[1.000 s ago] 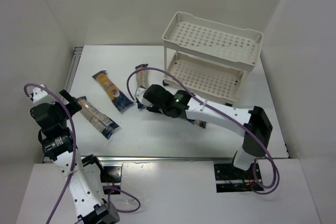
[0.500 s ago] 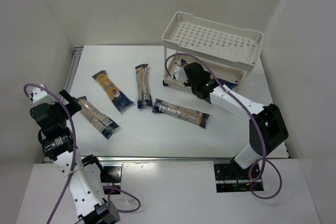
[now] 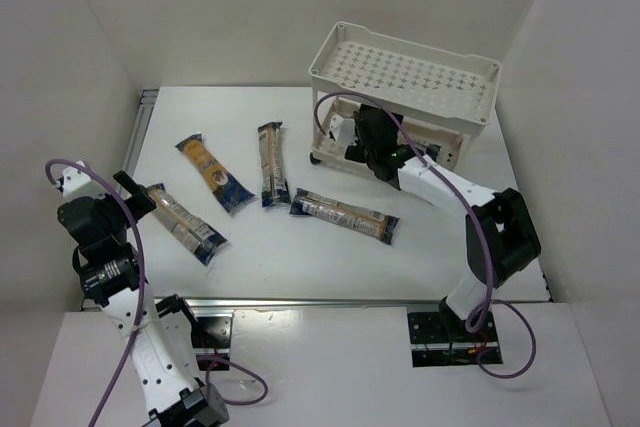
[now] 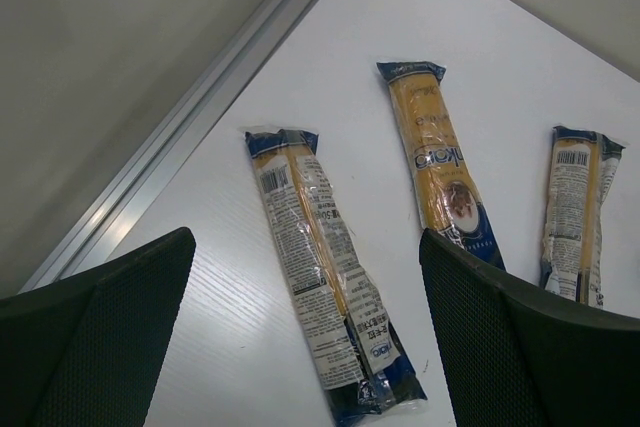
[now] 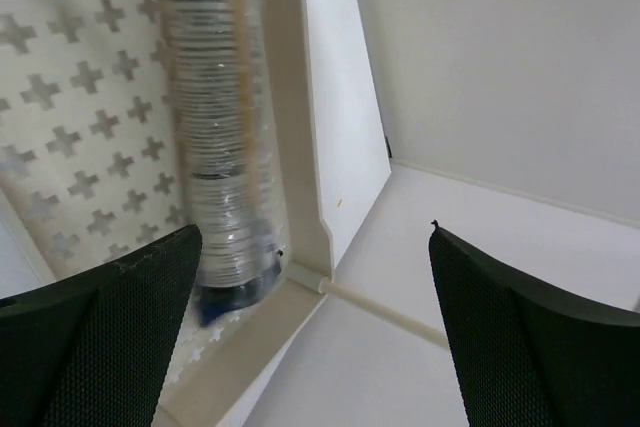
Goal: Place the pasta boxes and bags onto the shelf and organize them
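Observation:
Several pasta packets lie on the white table: one at the left [image 3: 185, 222], one beside it [image 3: 213, 174], one in the middle [image 3: 268, 163] and one nearer the front [image 3: 345, 215]. The cream shelf [image 3: 405, 72] stands at the back right. My right gripper [image 3: 352, 139] [image 5: 320, 347] is at the left end of the lower tier, open and holding nothing. A blurred packet [image 5: 215, 147] lies on that tray along the shelf rim [image 5: 300, 127], just beyond the left finger. My left gripper [image 3: 130, 187] [image 4: 310, 347] hovers open above the leftmost packet [image 4: 315, 267].
An aluminium rail [image 3: 145, 122] [image 4: 200, 117] runs along the table's left edge. White walls close in on the left, back and right. Two more packets [image 4: 440, 162] [image 4: 575, 212] show in the left wrist view. The right arm's purple cable [image 3: 330, 107] loops by the shelf post.
My right gripper swung from the middle of the table to the shelf's lower tier, then opened and let go of a packet there. The left arm has not moved.

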`<state>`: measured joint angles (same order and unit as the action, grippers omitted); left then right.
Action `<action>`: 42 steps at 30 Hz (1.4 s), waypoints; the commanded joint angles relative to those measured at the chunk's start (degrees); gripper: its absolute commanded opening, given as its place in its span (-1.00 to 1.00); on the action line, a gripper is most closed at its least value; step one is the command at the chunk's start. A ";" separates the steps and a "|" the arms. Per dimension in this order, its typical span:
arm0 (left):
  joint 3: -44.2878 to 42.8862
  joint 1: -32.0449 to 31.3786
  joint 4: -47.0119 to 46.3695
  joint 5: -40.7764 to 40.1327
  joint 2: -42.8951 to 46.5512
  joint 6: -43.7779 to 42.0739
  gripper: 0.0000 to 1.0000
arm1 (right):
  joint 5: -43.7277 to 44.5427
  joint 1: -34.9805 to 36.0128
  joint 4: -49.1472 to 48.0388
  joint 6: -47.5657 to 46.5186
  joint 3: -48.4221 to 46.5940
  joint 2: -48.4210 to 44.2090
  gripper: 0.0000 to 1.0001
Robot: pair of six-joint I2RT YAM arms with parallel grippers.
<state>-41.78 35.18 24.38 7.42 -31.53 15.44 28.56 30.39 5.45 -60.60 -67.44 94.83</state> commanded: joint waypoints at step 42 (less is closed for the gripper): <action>0.21 1.56 -2.58 2.34 -0.46 1.17 1.00 | -8.72 14.78 34.17 25.62 -11.21 -7.46 -1.00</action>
<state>-41.78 36.27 24.32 8.75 -32.12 15.44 7.62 43.33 38.28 -32.36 -70.74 92.82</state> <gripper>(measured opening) 0.998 0.435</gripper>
